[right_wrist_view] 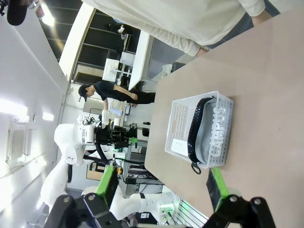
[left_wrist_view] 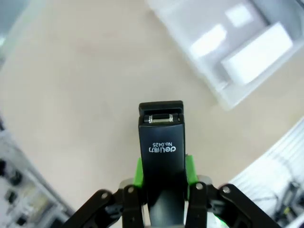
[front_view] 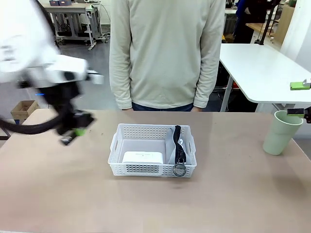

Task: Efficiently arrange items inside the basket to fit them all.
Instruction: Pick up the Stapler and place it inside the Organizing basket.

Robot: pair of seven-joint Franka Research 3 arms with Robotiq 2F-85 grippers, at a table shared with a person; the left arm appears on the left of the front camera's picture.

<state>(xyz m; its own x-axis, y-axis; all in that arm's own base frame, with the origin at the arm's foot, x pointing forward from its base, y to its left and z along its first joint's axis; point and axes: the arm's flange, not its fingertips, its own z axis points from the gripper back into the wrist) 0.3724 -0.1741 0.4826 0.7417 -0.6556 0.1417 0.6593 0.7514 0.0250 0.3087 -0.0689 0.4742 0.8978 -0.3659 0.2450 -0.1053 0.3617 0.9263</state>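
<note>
A basket (front_view: 118, 145) holds a white box (front_view: 142, 157) and a grey pouch (front_view: 171, 143). Left of it, the left gripper (front_view: 73, 132) is blurred in the front view; its wrist view shows it clamped on a stapler (left_wrist_view: 161, 142). Far right of the basket, the right gripper (front_view: 299, 99) is spread wide beside a cup (front_view: 278, 133).

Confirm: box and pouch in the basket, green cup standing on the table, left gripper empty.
Wrong on one point: the left gripper is not empty; it is shut on the black stapler, as the left wrist view shows. The rest holds: white box and grey pouch are in the basket, and the green cup stands on the table.
</note>
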